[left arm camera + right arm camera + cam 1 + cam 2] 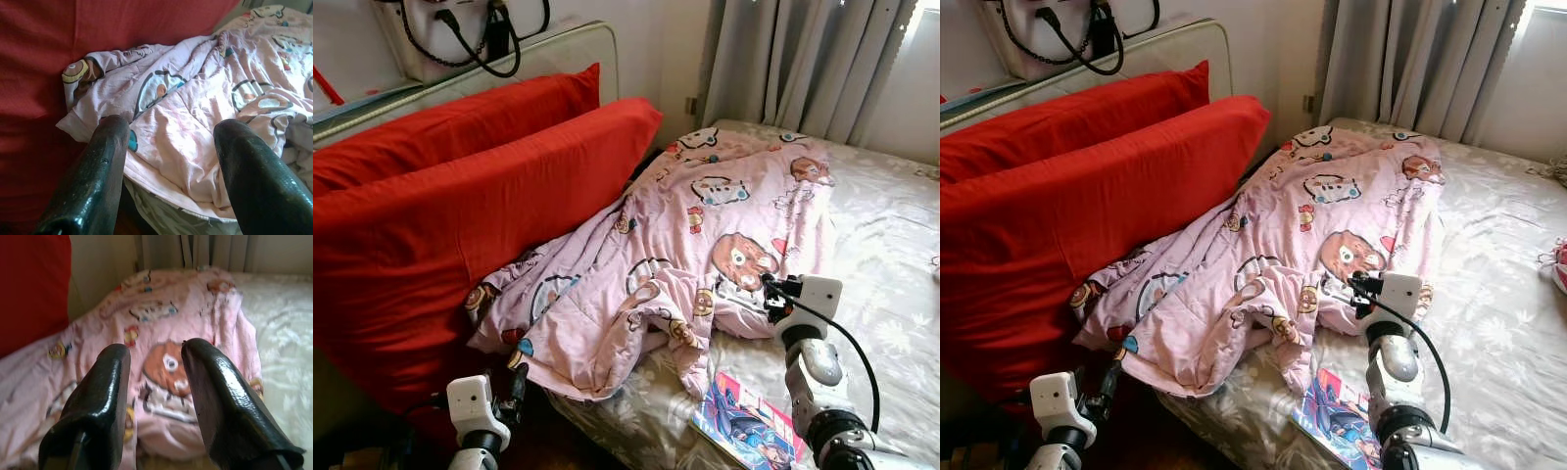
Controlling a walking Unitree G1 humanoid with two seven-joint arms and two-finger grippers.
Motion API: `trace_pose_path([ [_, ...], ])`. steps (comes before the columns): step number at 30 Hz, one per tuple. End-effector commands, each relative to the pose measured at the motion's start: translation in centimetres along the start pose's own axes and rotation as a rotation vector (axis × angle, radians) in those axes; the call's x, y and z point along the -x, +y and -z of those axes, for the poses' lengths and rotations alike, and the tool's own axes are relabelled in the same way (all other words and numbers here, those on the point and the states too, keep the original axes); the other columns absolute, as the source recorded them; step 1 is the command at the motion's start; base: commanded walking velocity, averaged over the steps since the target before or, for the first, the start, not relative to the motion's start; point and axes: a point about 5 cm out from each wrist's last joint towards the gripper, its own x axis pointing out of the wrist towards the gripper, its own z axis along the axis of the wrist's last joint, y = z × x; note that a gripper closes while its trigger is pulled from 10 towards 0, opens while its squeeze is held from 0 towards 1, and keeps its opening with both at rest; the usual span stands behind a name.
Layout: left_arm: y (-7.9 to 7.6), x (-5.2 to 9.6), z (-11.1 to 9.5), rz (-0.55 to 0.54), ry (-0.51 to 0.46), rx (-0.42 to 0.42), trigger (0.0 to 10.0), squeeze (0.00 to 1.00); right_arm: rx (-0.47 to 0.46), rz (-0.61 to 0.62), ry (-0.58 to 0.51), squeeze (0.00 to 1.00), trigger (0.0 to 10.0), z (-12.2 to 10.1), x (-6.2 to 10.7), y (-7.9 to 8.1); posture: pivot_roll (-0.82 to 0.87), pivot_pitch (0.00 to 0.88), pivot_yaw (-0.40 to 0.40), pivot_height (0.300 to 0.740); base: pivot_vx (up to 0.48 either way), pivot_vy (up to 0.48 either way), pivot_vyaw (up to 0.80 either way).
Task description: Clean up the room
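Across our grey floral bed (891,255), the crumpled pink cartoon-print quilt (685,245) lies at twelve o'clock of both parted, empty tools: left tool (168,147), right tool (156,367).

The pink quilt (685,245) lies rumpled across the middle of the bed (891,245), piled from 12 to 9 o'clock. Two red pillows (440,196) wall off the side at 9 to 10 o'clock. Bare sheet lies open from 1 to 4 o'clock, with a magazine (744,421) at 5 o'clock.
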Motion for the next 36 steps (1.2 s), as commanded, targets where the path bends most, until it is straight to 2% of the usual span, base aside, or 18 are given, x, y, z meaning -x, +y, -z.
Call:
trace_pose_path([
  [1,0.2,0.0,0.0,-0.008,-0.004,0.010,10.0,0.00,-0.007,0.000,-0.067,0.00,10.0,-1.6,-0.8,0.3,0.01,0.000,0.019,0.740,0.000,0.000,0.00],
  [2,-0.7,-4.3,-4.9,0.030,-0.167,-0.046,10.0,0.00,-0.010,-0.003,-0.075,0.00,10.0,-1.9,-0.9,0.4,0.01,0.000,0.019,0.740,0.000,0.000,0.00],
  [3,-1.6,-7.0,-8.9,0.052,-0.291,-0.085,10.0,0.00,-0.013,-0.004,-0.079,0.00,10.0,-2.0,-1.0,0.5,0.01,0.000,0.019,0.740,0.000,0.000,0.00],
  [4,-3.2,-9.9,-15.3,0.081,-0.467,-0.107,10.0,0.00,-0.019,-0.014,-0.095,0.00,10.0,-2.5,-1.2,0.7,0.01,0.000,0.016,0.740,0.000,0.000,0.00],
  [7,-4.1,-10.4,-17.5,0.100,-0.555,-0.105,10.0,0.00,-0.022,-0.021,-0.102,0.00,10.0,-2.7,-1.4,1.0,0.02,0.000,0.015,0.740,0.000,0.000,0.00],
  [13,-5.0,-10.5,-18.2,0.137,-0.584,-0.083,10.0,0.00,-0.021,-0.021,-0.083,0.00,10.0,-2.2,-1.2,1.2,0.01,0.000,0.016,0.740,0.000,0.000,0.00],
  [17,-5.1,-10.7,-17.7,0.138,-0.543,-0.077,10.0,0.00,-0.019,-0.013,-0.085,0.00,10.0,-2.1,-1.1,1.2,0.02,0.000,0.014,0.740,0.000,0.000,0.00],
  [21,-5.0,-10.5,-14.8,0.133,-0.403,-0.063,10.0,0.00,-0.027,-0.026,-0.113,0.00,10.0,-3.2,-1.7,1.4,0.03,0.000,0.010,0.740,0.000,0.000,0.00],
  [23,-4.9,-10.4,-14.2,0.134,-0.380,-0.045,10.0,0.00,-0.024,-0.030,-0.114,0.00,10.0,-3.3,-1.8,1.5,0.03,0.000,0.008,0.740,0.000,0.000,0.00],
  [26,-4.0,-9.7,-11.0,0.095,-0.226,0.009,10.0,0.00,0.002,-0.050,-0.138,0.00,10.0,-4.4,-2.3,1.9,0.05,0.000,-0.006,0.740,0.000,0.000,0.00],
  [27,-4.0,-9.7,-10.9,0.116,-0.216,-0.032,10.0,0.00,-0.002,-0.056,-0.145,0.00,10.0,-4.6,-2.4,2.1,0.04,0.000,0.002,0.740,0.000,0.000,0.00],
  [28,-4.0,-9.6,-10.9,0.134,-0.212,-0.067,10.0,0.00,-0.005,-0.061,-0.150,0.00,10.0,-4.7,-2.5,2.2,0.04,0.000,0.002,0.740,0.000,0.000,0.00],
  [30,-3.2,-9.9,-12.0,0.070,-0.263,-0.014,10.0,0.00,0.002,-0.089,-0.174,0.00,10.0,-5.6,-2.9,2.6,0.05,0.000,-0.005,0.740,0.000,0.000,0.00],
  [32,-2.8,-10.1,-13.2,0.047,-0.318,-0.011,10.0,0.00,0.007,-0.111,-0.187,0.00,10.0,-6.2,-3.2,3.1,0.04,0.000,-0.002,0.740,0.000,0.000,0.00],
  [33,-3.0,-10.2,-13.6,0.057,-0.335,-0.013,10.0,0.00,0.011,-0.117,-0.188,0.00,10.0,-6.4,-3.3,3.3,0.04,0.000,-0.002,0.740,0.000,0.000,0.00],
  [35,-4.7,-10.4,-14.6,0.133,-0.395,-0.052,10.0,0.00,0.021,-0.128,-0.183,0.00,10.0,-6.6,-3.5,3.7,0.04,0.000,0.002,0.740,0.000,0.000,0.00],
  [36,-4.7,-10.4,-14.6,0.133,-0.395,-0.052,10.0,0.00,0.021,-0.128,-0.183,0.00,10.0,-6.6,-3.5,3.7,0.04,0.000,0.002,0.740,0.000,0.000,0.00],
])
